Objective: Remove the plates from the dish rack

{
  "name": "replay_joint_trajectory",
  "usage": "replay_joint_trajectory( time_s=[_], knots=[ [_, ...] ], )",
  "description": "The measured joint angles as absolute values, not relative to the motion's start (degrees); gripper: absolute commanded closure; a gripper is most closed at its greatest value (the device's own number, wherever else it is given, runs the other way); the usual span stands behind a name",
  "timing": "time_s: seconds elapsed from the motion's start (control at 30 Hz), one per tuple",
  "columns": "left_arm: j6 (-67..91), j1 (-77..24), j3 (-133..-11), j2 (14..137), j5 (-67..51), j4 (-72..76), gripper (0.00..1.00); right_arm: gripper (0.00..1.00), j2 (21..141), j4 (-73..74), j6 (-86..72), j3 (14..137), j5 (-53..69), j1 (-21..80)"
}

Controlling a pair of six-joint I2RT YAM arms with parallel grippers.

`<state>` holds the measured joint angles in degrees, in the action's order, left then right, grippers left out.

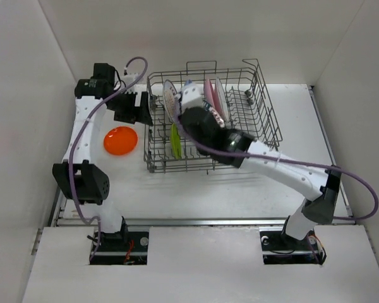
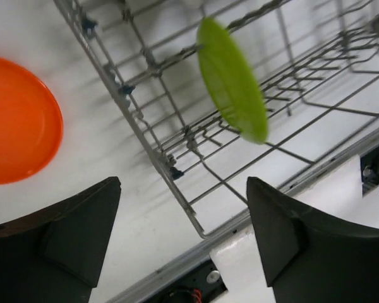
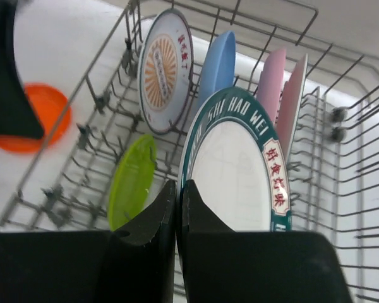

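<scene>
**Right arm has the teal-rimmed plate by its edge**

The dish rack [image 1: 270,113] holds 5 plates on edge. Another 1, the orange plate [image 1: 120,140], lies flat on the table to its left. Your right arm stretches diagonally into the rack's middle. The right gripper [image 3: 178,211] is pinched on the near rim of the teal-rimmed plate [image 3: 237,173], which hangs upright straight ahead (so keep lifting up, clear of the tines). The left gripper [image 2: 183,189] hangs spread and empty outside the left wall.

orange plate [image 2: 19,120]: cut by left edge | teal-rimmed plate [image 3: 237,177]: bottom behind jaws | lime plate [image 2: 232,79]: blurred
</scene>
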<state>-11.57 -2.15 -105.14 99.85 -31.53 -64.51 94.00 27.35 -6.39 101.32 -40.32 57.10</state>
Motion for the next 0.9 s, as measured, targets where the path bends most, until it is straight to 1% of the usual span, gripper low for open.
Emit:
replay_joint_trajectory(
  time_s=[0.03,0.13,0.23,0.37,0.53,0.73,0.8,0.83,0.9],
  knots=[
    [-11.44,-2.15,-106.59,98.67,-31.73,-64.53,0.18,1.00,94.02,26.65,-4.56,99.77,-42.09,60.05],
    [-11.00,-2.15,-111.59,95.31,-33.80,-65.30,0.12,1.00,94.37,18.46,6.72,92.97,-51.51,68.75],
    [-10.79,-2.15,-114.91,93.21,-37.54,-66.98,0.10,1.00,96.01,12.32,16.34,88.27,-57.89,74.89],
    [-11.14,-2.28,-114.76,93.01,-41.39,-69.73,0.10,1.00,99.22,7.44,23.31,87.59,-62.46,77.60],
    [-13.61,-3.33,-112.92,96.55,-43.90,-73.78,0.12,1.00,103.00,0.30,30.52,87.66,-67.42,80.01],
    [-15.16,-5.80,-107.20,97.73,-45.69,-75.59,0.12,1.00,106.91,-3.03,33.93,87.68,-67.77,82.72],
    [-15.44,-6.13,-107.18,97.89,-46.76,-75.64,0.15,1.00,107.31,-3.46,34.35,88.05,-67.05,82.96],
    [-15.59,-6.37,-107.20,97.86,-47.16,-75.75,0.21,1.00,107.46,-3.62,34.54,88.51,-66.67,82.96],
    [-16.12,-6.72,-107.20,97.86,-47.66,-75.92,0.27,1.00,107.53,-4.23,34.79,89.30,-66.19,82.91]
  ],
)
